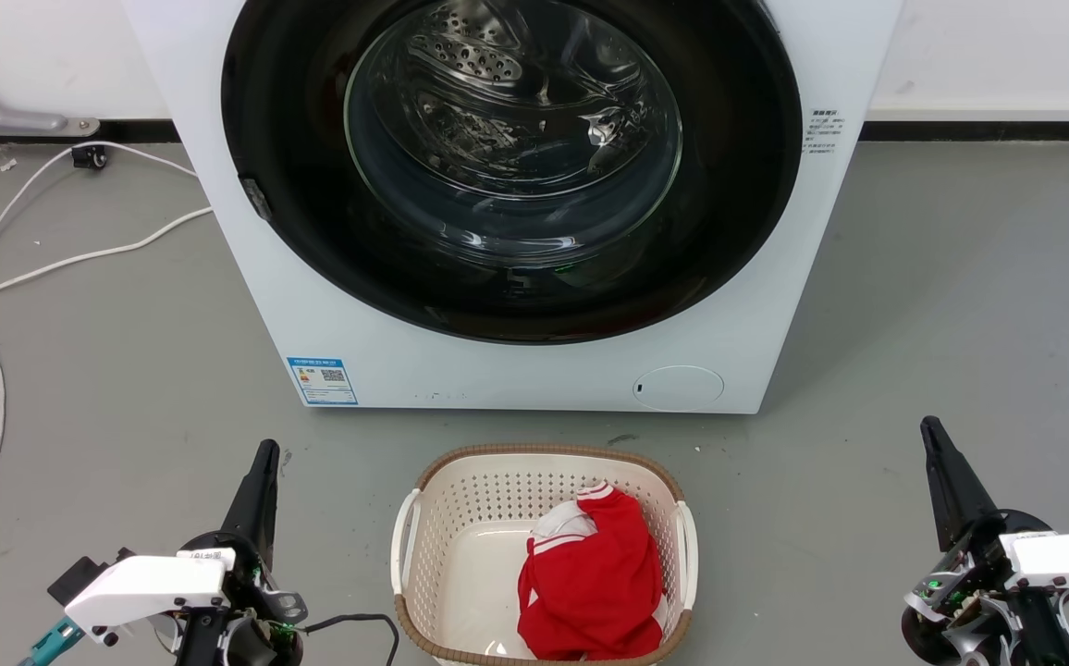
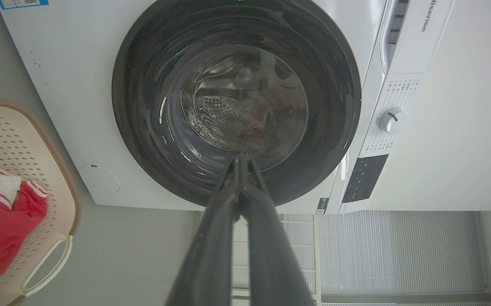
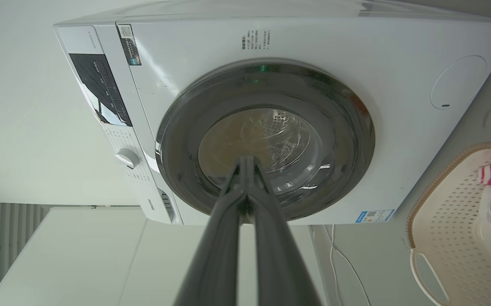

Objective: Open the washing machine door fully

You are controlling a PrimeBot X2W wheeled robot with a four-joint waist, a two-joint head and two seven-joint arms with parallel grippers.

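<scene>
The door (image 1: 511,157) sits shut flat on the machine (image 1: 534,370) at 12 o'clock, and the left gripper (image 1: 265,455) at 7 and right gripper (image 1: 931,433) at 5 are pinched closed on nothing, so I think one should hook its edge and swing it wide, slowly.

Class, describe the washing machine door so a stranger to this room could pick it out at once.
Find the white washing machine behind the laundry basket. The washing machine door nearly fills its front. Unlike the small white round flap at the lower right, it is large, with a glossy black rim around bulging clear glass.
</scene>
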